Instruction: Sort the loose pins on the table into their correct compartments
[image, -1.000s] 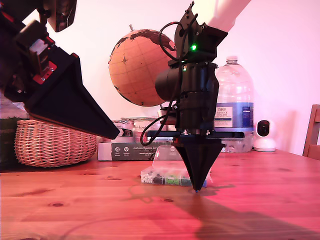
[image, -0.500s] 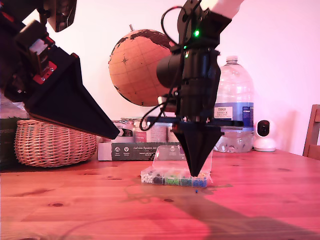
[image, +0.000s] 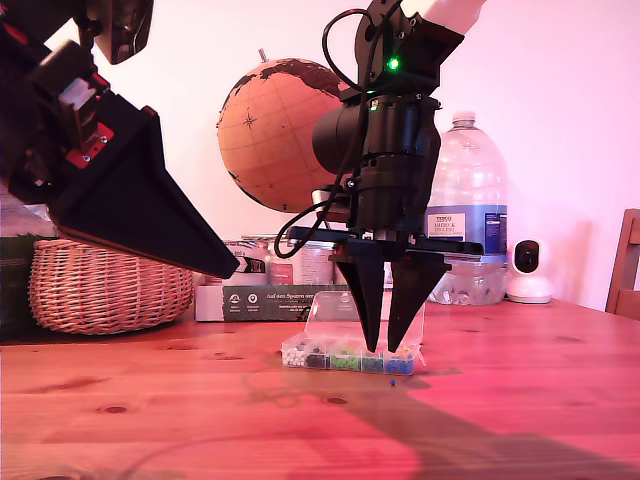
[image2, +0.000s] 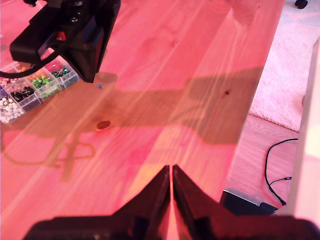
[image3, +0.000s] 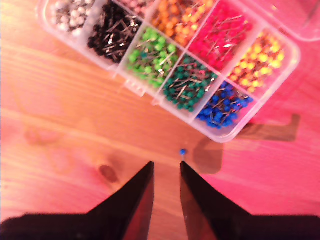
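Blue pin (image3: 183, 151) lies on the desk (image3: 60, 125) just outside the pin box (image3: 280, 85) beside its blue cell, directly ahead of my second gripper (image3: 166, 175), fingers apart; my first gripper (image2: 171, 172), fingers together, is well away.

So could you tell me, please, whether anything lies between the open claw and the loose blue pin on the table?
Nothing visible does. The tiny blue round-headed pin lies on bare reddish-brown wooden table, just beyond my second claw's open fingertips, apart from the clear plastic organiser box.
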